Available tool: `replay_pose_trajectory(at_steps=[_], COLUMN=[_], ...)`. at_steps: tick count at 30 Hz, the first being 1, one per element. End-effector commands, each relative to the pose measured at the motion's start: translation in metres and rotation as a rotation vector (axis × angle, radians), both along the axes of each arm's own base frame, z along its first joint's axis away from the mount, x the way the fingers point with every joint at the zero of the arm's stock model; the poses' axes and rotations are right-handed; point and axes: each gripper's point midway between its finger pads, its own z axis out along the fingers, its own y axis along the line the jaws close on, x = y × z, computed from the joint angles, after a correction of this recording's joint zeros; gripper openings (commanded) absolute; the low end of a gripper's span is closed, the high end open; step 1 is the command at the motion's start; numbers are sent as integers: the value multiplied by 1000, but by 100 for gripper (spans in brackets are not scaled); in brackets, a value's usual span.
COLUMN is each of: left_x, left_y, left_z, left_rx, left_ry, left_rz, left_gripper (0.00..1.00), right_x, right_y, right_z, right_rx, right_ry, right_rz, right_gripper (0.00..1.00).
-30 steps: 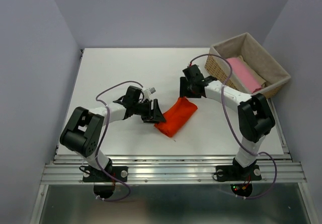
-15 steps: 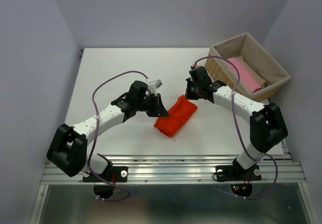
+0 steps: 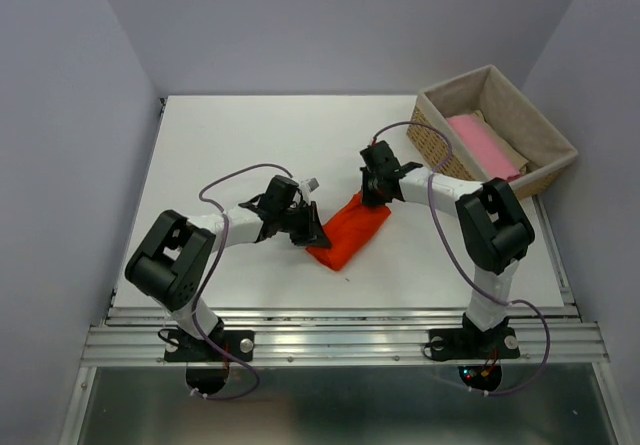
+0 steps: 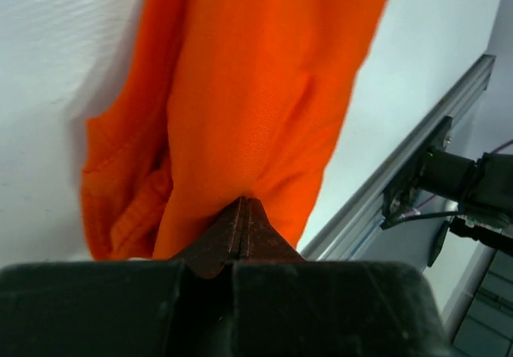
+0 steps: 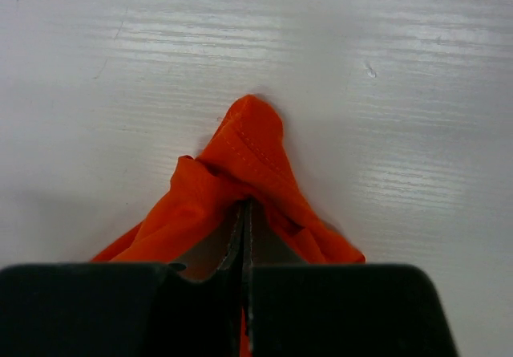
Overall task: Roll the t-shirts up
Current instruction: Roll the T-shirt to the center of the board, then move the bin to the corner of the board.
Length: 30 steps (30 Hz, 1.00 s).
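The orange t-shirt (image 3: 350, 229) lies as a thick roll near the middle of the white table (image 3: 240, 135), slanting from its near-left end up toward the far right. Both arms are bent in over it, one at each end.

The left gripper (image 3: 314, 233) sits at the roll's near-left end. From its wrist camera the two dark fingers are pressed flat together, and their tips (image 4: 242, 215) are dug into a pucker of the orange cloth (image 4: 264, 92), so it is pinching the fabric. Loose folds bunch at the left of that view, and the metal rail (image 4: 401, 188) at the table's edge runs past on the right.

The right gripper (image 3: 373, 196) is down on the far-right end of the roll. Its fingers also meet with no gap, and their tips (image 5: 244, 212) nip a little peak of orange cloth (image 5: 250, 152) that stands up off the table top (image 5: 361, 52).

Well apart from all this, in the far right corner, stands a wicker basket (image 3: 437, 137) with a pale lining. A pink t-shirt (image 3: 484, 145) lies folded inside it, with the edge of a beige t-shirt (image 3: 514, 155) showing just beside it
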Motion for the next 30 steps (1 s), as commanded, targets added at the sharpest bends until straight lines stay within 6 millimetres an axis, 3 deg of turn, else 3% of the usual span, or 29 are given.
replay_pose_trajectory(at_steps=[1, 4, 8, 11, 15, 18, 23, 25, 30], left_x=[12, 13, 18, 28, 38, 43, 48, 46, 36], left_y=[6, 12, 29, 41, 41, 37, 31, 30, 30], left_z=[-13, -20, -26, -21, -7, 4, 42, 52, 65], left_rx=[13, 40, 86, 101, 94, 84, 37, 23, 6], left_ry=[-26, -16, -9, -27, -66, -84, -150, -163, -163], left_rz=[-17, -23, 3, 45, 43, 22, 13, 14, 40], left_gripper=[0, 0, 0, 0, 0, 0, 0, 0, 0], right_x=[7, -6, -25, -48, -81, -89, -73, -66, -78], right_y=[-15, -27, -32, -32, -29, -28, -43, -39, -20], right_z=[-6, -15, -7, -4, -3, 16, 82, 103, 108], right_rx=[-58, -77, -16, 48, 128, 182, 152, 155, 231], right_ry=[-39, -28, -35, -30, -8, -32, -186, -216, -160], right_rz=[-50, -76, -110, -132, -170, -197, -212, -181, -105], right_gripper=[1, 1, 1, 1, 1, 1, 2, 3, 2])
